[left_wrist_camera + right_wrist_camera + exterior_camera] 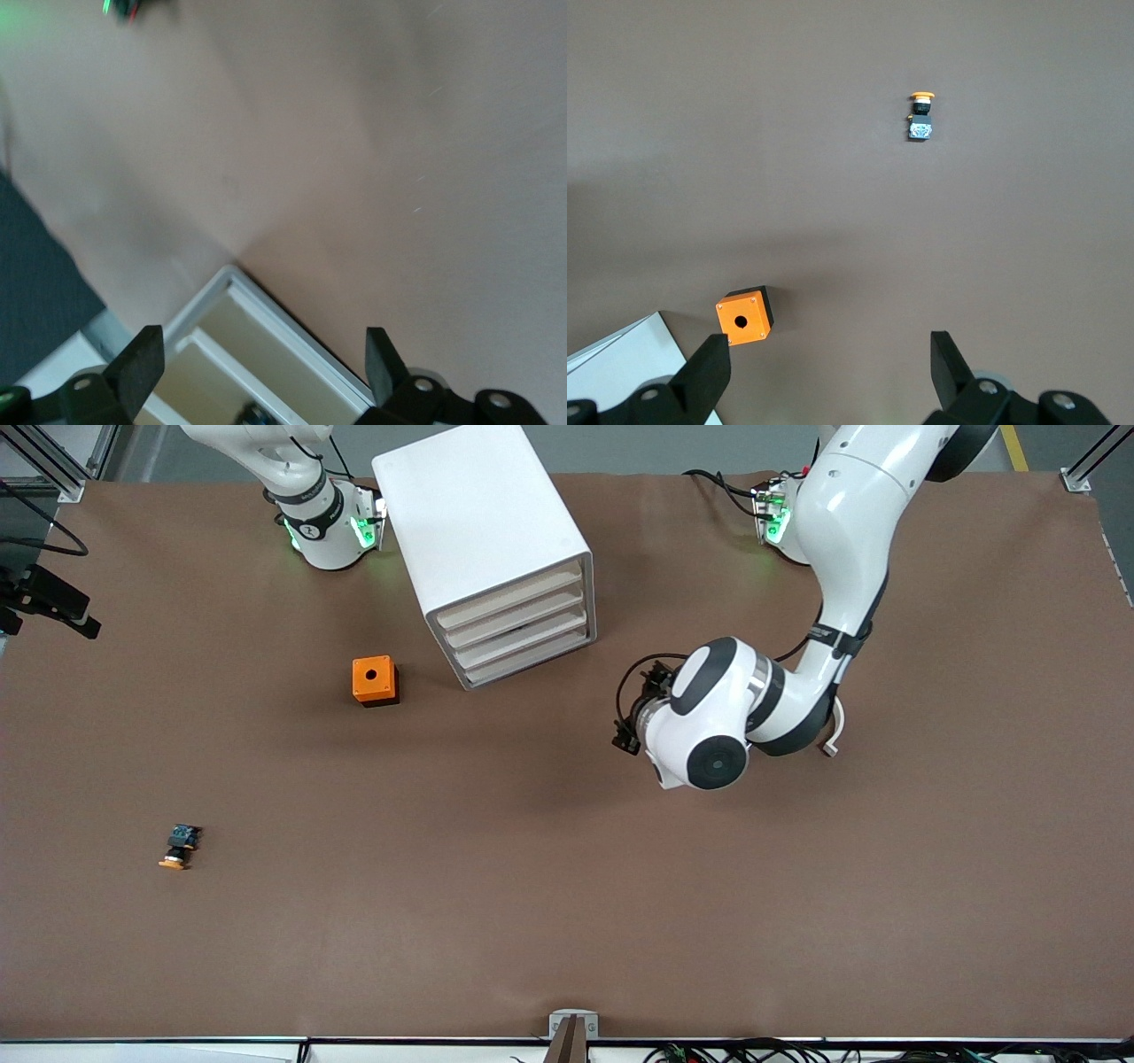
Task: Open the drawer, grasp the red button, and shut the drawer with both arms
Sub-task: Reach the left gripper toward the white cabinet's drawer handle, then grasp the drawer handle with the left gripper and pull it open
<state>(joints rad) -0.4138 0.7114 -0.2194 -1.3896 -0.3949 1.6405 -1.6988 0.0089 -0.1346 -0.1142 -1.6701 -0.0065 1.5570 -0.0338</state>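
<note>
cabinet (pixel 483 518) white | 4 drawer fronts beige | box (pixel 375 680) orange | table (pixel 567 886) brown

Both arms (pixel 842 540) are glossy white with black joint bands. Green lights glow at their bases; black cables trail nearby.

A brown table (pixel 620 921) carries everything here. A white cabinet (pixel 483 540) with four shallow drawers stands on it, its drawer fronts turned toward the left gripper (pixel 631 722), which hangs over bare table just beside that front. An orange box (pixel 375 680) with a round hole in its top sits near the cabinet, toward the right arm's end, farther from the left gripper than the cabinet is. An orange-capped button (pixel 180 846) lies on its side well apart from both, much farther from the left gripper again.
</note>
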